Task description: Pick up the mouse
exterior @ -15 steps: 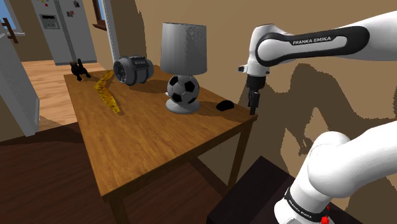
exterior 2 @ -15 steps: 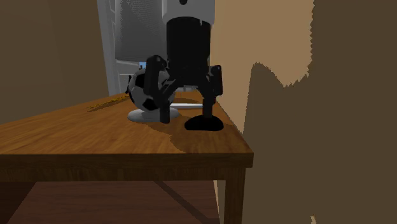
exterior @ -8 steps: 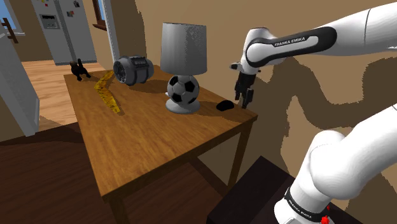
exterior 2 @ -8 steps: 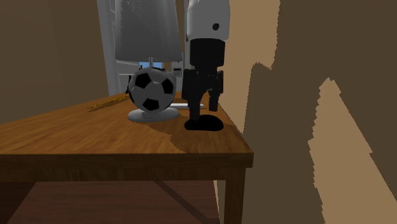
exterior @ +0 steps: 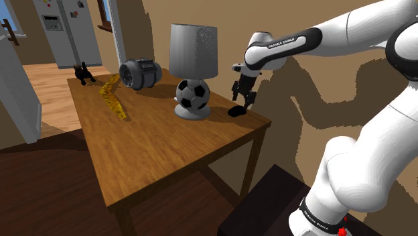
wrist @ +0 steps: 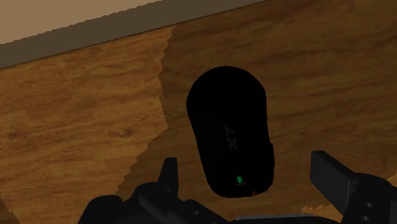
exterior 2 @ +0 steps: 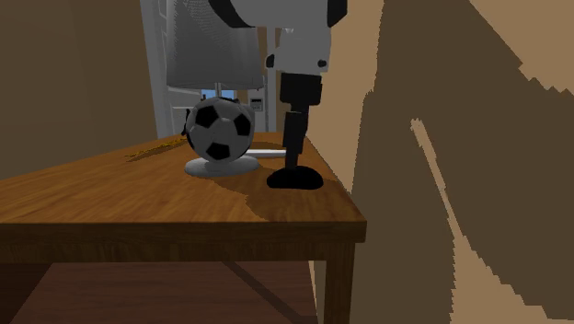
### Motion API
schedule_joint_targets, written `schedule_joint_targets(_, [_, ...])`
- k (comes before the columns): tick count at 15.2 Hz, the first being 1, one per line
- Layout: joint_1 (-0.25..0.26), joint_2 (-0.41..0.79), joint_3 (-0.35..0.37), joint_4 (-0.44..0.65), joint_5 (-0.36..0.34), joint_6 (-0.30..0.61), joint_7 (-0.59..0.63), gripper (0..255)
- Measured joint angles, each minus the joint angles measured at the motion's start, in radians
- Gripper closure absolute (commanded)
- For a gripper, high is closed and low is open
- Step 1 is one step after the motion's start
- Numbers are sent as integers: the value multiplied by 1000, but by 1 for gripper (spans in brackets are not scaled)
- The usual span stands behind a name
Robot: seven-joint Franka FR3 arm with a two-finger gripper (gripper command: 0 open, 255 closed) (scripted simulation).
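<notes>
1. black mouse [wrist: 232, 140] lies flat on the wood surface [exterior: 154, 147], near the football lamp [exterior: 193, 94], on the lamp's side toward the surface corner by the wall.
2. pincer [wrist: 247, 168] hovers right over the mouse, beside the lamp. fingers [wrist: 331, 175] are spread, one each side of the mouse body, not touching it.
3. step in hand, imo: last bit of descent, then close.
4. go straight down, keep the mouse centred btw the fingers, clamp across its narrow width.
5. stop just short of the wood so the tips don't scrape. squeeze slowly, as the rounded shell prob slips.
6. lift straight up, w/o swinging toward the lamp.
</notes>
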Motion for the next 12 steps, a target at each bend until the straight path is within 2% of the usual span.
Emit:
schedule_joint_targets(6, [7,34,-18,-48,20,81,-34,0])
schedule_joint_targets(7, [7,37,-18,-51,21,86,-35,255])
schedule_joint_targets(12, [8,37,-19,-53,22,92,-37,255])
